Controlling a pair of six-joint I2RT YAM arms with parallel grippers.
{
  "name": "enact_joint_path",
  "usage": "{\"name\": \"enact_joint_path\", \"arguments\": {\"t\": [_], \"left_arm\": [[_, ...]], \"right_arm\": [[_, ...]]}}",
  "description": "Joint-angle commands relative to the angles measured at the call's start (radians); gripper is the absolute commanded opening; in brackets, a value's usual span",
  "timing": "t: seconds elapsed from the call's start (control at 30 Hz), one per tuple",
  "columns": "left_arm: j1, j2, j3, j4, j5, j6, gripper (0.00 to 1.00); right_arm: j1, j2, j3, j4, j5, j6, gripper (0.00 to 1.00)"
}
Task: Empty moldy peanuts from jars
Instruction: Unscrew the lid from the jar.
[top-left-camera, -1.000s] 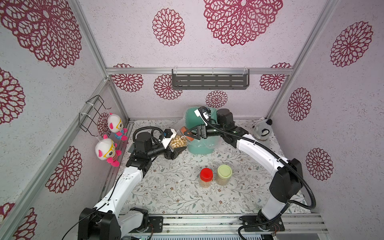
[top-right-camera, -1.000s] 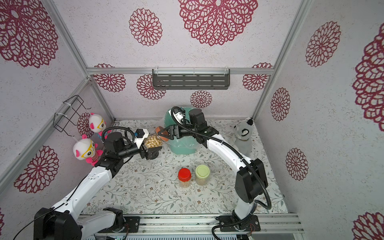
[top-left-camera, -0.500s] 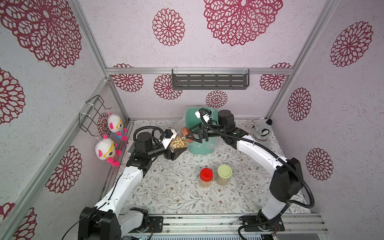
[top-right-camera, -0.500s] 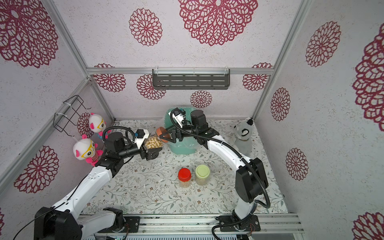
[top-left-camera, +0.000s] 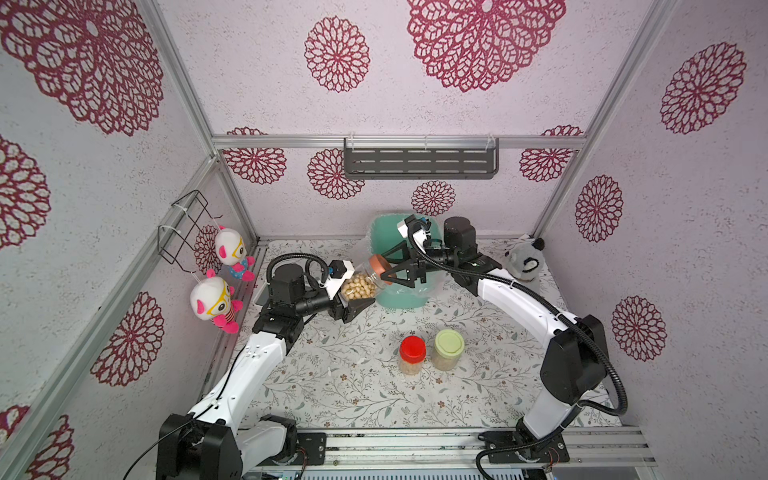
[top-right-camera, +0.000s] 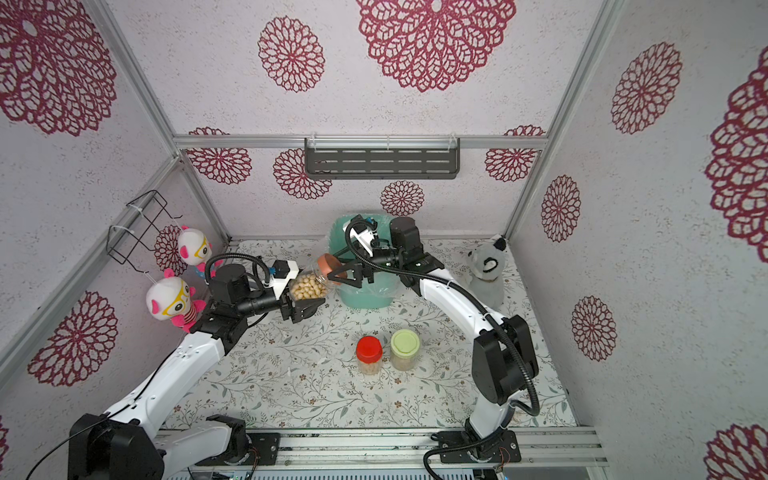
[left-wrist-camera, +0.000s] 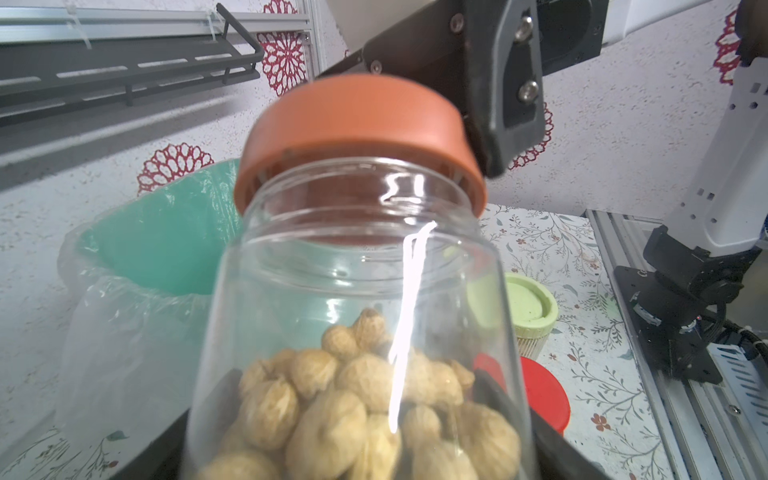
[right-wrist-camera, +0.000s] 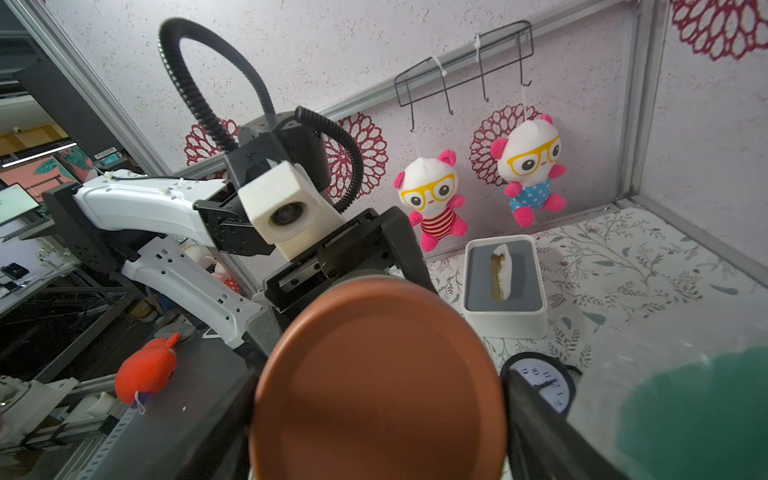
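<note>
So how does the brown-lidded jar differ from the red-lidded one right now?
The brown-lidded jar hangs tilted in the air, clamped in the left gripper; the red-lidded jar stands upright on the table. The right gripper clamps the brown lid; the red lid is untouched. Both are clear, lidded and hold peanuts.

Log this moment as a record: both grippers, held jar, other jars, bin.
left gripper: shut on held jar, raised and tilted
right gripper: shut on brown-orange lid, lid on the jar's neck
peanuts: inside held jar
other jars: red-lidded jar, green-lidded jar; upright, capped, side by side
teal bin: plastic-lined, next to the lid end
</note>
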Motion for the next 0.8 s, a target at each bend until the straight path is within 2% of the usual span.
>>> {"name": "enact_joint_path", "arguments": {"t": [0.0, 0.17, 0.37, 0.53, 0.77], "left_arm": [[0.008, -0.006, 0.035, 0.025, 0.037, 0.019, 0.0], [0.009, -0.004, 0.04, 0.014, 0.039, 0.022, 0.0], [0.014, 0.001, 0.031, 0.045, -0.004, 0.006, 0.0], [0.024, -0.002, 0.012, 0.126, -0.1, -0.038, 0.0], [0.056, 0.008, 0.008, 0.175, -0.264, -0.067, 0.0]], "right_arm": [[-0.05, -0.05, 0.033, 0.035, -0.064, -0.107, 0.53], [-0.056, -0.034, 0.075, -0.044, -0.045, -0.156, 0.53], [-0.037, -0.125, -0.001, -0.001, 0.042, -0.156, 0.53], [0.008, -0.239, -0.083, -0.094, 0.163, -0.258, 0.54], [0.141, -0.335, -0.149, -0.301, 0.373, -0.415, 0.54]]}}
